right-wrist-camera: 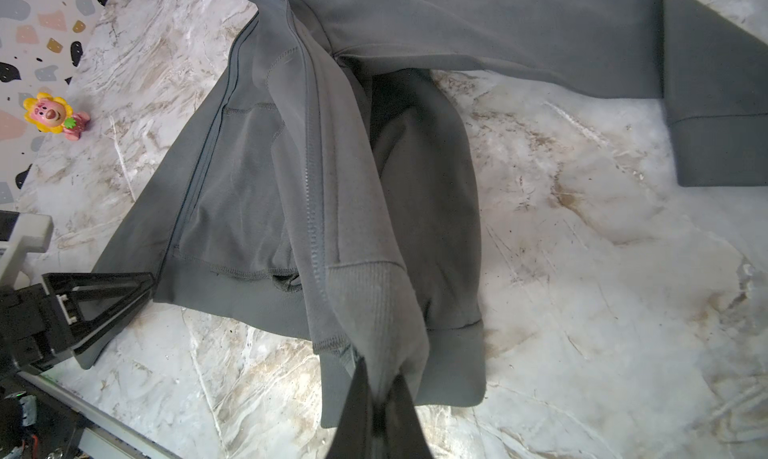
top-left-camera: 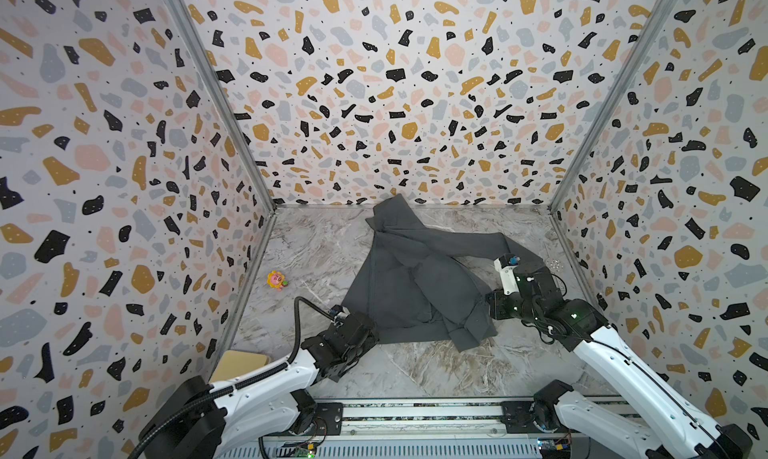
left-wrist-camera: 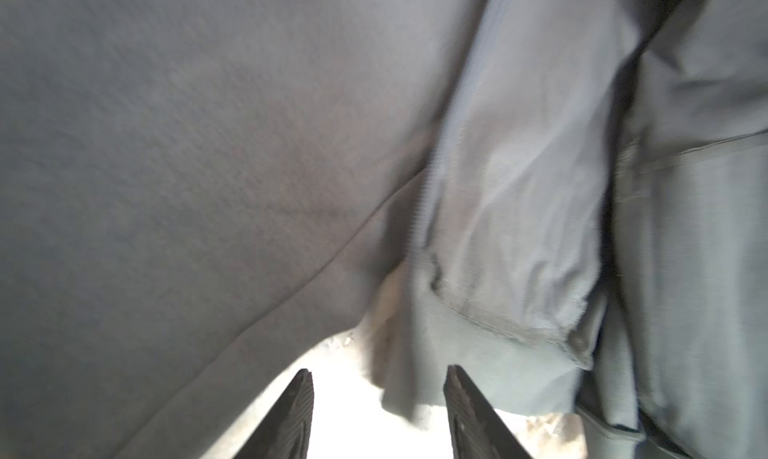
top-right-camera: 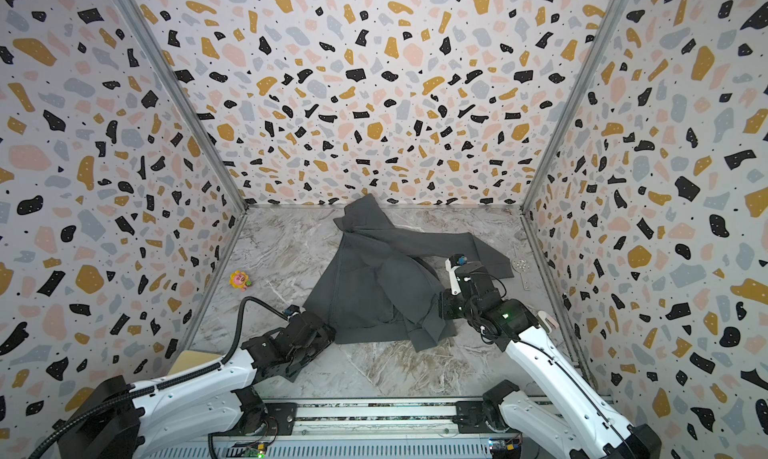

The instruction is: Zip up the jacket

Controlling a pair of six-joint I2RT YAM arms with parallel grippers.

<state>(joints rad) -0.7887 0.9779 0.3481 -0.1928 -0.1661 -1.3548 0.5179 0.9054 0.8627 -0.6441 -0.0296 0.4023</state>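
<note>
The dark grey jacket [top-left-camera: 399, 278] [top-right-camera: 361, 278] lies open and rumpled on the marble table, one sleeve stretched to the right. My right gripper [right-wrist-camera: 380, 378] is shut on a ribbed hem corner of the jacket [right-wrist-camera: 257, 186], holding that front panel up off the table; in both top views its fingers are hidden under the wrist [top-left-camera: 490, 307] [top-right-camera: 441, 307]. My left gripper [left-wrist-camera: 378, 373] is open at the other end of the hem [top-left-camera: 374, 334] [top-right-camera: 332, 332] [right-wrist-camera: 147, 288], fingers apart, with a hanging edge of the jacket [left-wrist-camera: 208, 145] just beyond the tips.
A small yellow-and-pink flower toy [top-left-camera: 277, 280] [top-right-camera: 240, 280] [right-wrist-camera: 52, 114] stands left of the jacket. A tan block [top-left-camera: 241, 363] sits by the left arm. A perforated metal piece [top-right-camera: 519, 265] lies near the right wall. Patterned walls enclose three sides.
</note>
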